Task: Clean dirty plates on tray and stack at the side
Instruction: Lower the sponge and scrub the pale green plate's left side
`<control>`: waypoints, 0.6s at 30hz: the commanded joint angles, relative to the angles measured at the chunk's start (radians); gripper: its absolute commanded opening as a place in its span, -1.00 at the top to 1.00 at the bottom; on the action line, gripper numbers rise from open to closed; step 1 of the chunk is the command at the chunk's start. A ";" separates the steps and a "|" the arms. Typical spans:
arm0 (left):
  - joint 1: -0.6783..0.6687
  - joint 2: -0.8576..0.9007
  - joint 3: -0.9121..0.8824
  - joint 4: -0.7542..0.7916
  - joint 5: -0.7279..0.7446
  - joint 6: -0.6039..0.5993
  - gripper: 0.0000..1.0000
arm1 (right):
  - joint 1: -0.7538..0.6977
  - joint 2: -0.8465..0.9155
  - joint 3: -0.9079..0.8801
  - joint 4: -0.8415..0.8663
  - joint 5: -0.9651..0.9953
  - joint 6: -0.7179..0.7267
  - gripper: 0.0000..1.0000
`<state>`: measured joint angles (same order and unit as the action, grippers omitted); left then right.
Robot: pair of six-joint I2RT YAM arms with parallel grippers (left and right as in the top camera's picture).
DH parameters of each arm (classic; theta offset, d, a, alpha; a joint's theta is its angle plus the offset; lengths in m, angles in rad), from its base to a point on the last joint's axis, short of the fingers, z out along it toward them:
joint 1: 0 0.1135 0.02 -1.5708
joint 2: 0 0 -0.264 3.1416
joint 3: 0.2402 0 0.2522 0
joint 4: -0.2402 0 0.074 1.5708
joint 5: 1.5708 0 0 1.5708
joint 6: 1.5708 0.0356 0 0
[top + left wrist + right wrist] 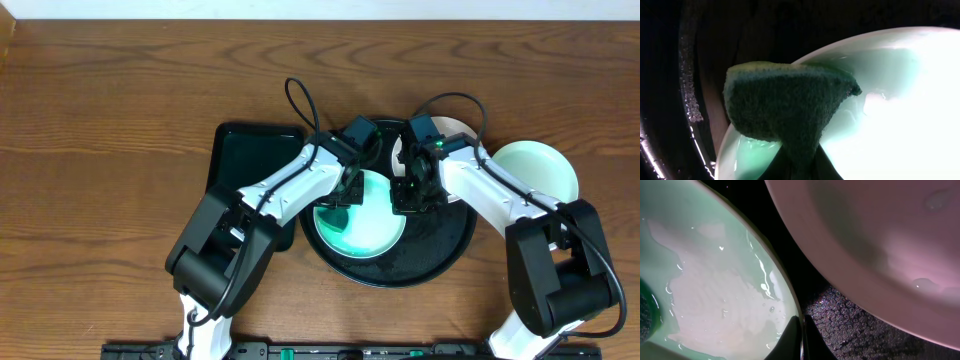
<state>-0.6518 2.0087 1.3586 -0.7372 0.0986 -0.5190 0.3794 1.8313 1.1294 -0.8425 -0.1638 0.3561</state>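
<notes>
Scrubbing time at the centre of the table (100, 120): the left pincer (348, 190), clamped on a dark green scouring sponge (785, 105), holds it at the left side of a wet mint-green plate (362, 228) lying in the round black tray (440, 252). The right pincer (801, 330), closed on that plate's right-hand rim, steadies it. A pink plate (458, 130) sits at the tray's upper right, just beside the mint one. A second mint-green plate (537, 168) rests off the tray at the right of the frame, and a rectangular dark green tray (250, 155) lies at left. Doing this step well likely means laying the sponge flat and sweeping it across the whole glistening surface. The rim grip should be firm enough that the slick plate neither spins nor slides into the pink plate.
</notes>
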 commanded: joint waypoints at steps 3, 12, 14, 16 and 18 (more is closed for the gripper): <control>-0.022 0.103 -0.035 0.026 0.181 0.022 0.85 | 0.009 0.003 0.000 0.001 -0.005 0.002 0.97; -0.022 0.101 -0.035 0.057 0.295 0.055 0.85 | 0.009 0.003 0.000 0.001 -0.006 0.002 0.97; -0.022 0.099 -0.035 0.070 0.320 0.055 0.85 | 0.009 0.003 0.000 0.001 -0.006 0.003 0.97; -0.022 0.094 -0.035 0.081 0.340 0.055 0.87 | 0.009 0.003 0.000 0.001 -0.005 0.003 0.97; -0.022 0.084 -0.034 0.089 0.362 0.055 0.85 | 0.009 0.003 0.000 0.001 -0.006 0.003 0.98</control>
<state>-0.6338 2.0125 1.3582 -0.6949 0.2119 -0.4847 0.3790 1.8313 1.1294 -0.8513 -0.1356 0.3557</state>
